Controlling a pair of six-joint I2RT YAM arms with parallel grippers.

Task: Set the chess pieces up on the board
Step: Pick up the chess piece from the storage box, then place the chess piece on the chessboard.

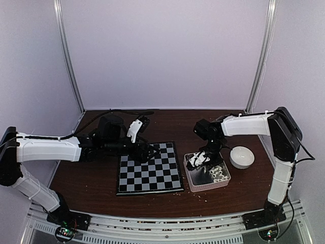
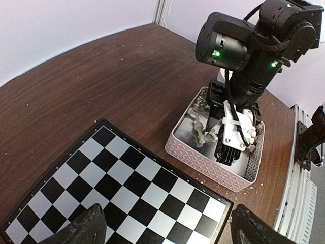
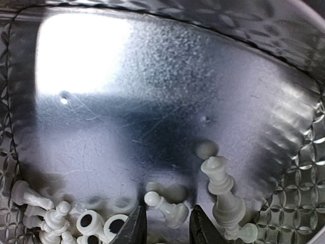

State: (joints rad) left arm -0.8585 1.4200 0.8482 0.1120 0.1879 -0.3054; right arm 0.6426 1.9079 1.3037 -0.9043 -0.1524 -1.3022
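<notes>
Both extended inward | left claw (image 2: 170, 229) spread wide above board (image 2: 127, 178) | right claw (image 3: 167, 223) down in tray (image 2: 203, 162), half-spread, pawn (image 3: 165, 203) at tips

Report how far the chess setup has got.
Done: nothing; the visible squares of the chessboard are bare. In hand: the right pincer is down in the pink tray, fingertips flanking a lying white pawn, grip unclear. To do: all white pieces seen lie in that tray; the left pincer hangs open over the chessboard.
</notes>
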